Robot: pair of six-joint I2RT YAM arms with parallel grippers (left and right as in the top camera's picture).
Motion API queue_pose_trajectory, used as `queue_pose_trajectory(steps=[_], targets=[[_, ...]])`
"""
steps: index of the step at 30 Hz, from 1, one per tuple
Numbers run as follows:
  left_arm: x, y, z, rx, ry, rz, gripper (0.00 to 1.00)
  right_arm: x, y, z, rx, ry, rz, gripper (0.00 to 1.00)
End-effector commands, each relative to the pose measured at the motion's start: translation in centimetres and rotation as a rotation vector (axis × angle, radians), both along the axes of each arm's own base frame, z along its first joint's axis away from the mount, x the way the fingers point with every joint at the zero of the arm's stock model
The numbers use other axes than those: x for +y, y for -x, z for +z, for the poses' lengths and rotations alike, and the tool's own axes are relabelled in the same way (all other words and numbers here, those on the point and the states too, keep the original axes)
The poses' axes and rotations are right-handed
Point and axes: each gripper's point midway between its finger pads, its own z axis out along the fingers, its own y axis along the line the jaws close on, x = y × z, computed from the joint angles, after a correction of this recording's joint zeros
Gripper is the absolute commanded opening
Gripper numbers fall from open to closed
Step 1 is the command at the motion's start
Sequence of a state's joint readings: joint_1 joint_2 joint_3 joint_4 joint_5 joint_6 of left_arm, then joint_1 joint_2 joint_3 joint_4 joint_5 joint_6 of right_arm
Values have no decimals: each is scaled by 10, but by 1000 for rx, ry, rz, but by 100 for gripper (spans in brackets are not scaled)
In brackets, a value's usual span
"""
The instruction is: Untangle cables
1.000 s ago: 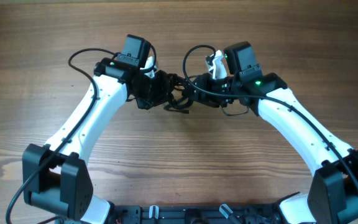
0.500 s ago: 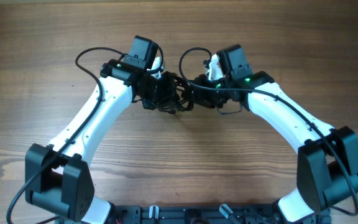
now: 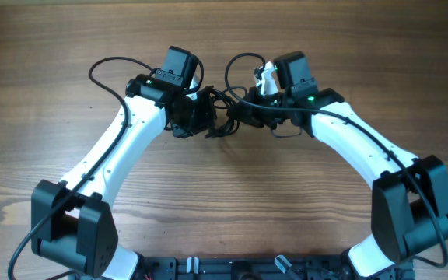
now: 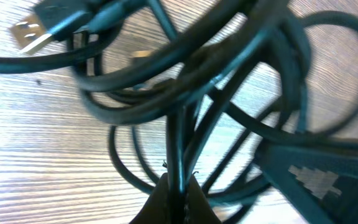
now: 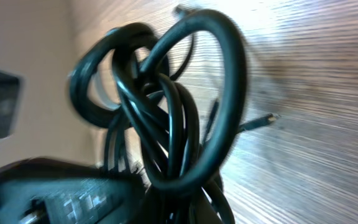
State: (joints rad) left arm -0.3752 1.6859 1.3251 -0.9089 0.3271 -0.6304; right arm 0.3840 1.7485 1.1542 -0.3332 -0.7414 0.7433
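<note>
Overhead view: the left gripper (image 3: 199, 117) and right gripper (image 3: 246, 115) face each other almost tip to tip over the wooden surface (image 3: 224, 202), with the knotted black cables (image 3: 222, 118) bunched between them. From the left wrist, the left gripper is pressed together, pinching one strand that rises straight from its tips, and a silver USB plug (image 4: 31, 34) lies up and to its left. From the right wrist, the right gripper is closed on the bundle, loops crowd just ahead of it, and a small plug (image 5: 267, 117) hangs to its right.
</note>
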Motion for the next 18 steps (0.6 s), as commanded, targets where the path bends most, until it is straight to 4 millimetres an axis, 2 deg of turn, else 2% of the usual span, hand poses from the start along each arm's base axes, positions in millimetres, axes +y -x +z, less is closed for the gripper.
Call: queue_pose_trajectory(steps=[1, 9, 11, 14, 17, 18], targets=[[24, 5, -21, 11, -121, 9, 4, -16, -7, 70, -119, -186, 45, 4], [31, 10, -32, 37, -132, 28, 4, -57, -3, 164, -169, -547, 172, 5], [31, 10, -32, 36, -133, 29, 4, -64, -4, 187, -213, -592, 214, 4], [32, 10, -32, 36, -133, 28, 4, -79, -12, 203, -272, -599, 189, 4], [34, 12, -33, 44, -144, 29, 4, -108, -28, 204, -300, -587, 104, 4], [36, 12, -33, 45, -154, 31, 4, -126, -35, 203, -321, -577, 60, 4]])
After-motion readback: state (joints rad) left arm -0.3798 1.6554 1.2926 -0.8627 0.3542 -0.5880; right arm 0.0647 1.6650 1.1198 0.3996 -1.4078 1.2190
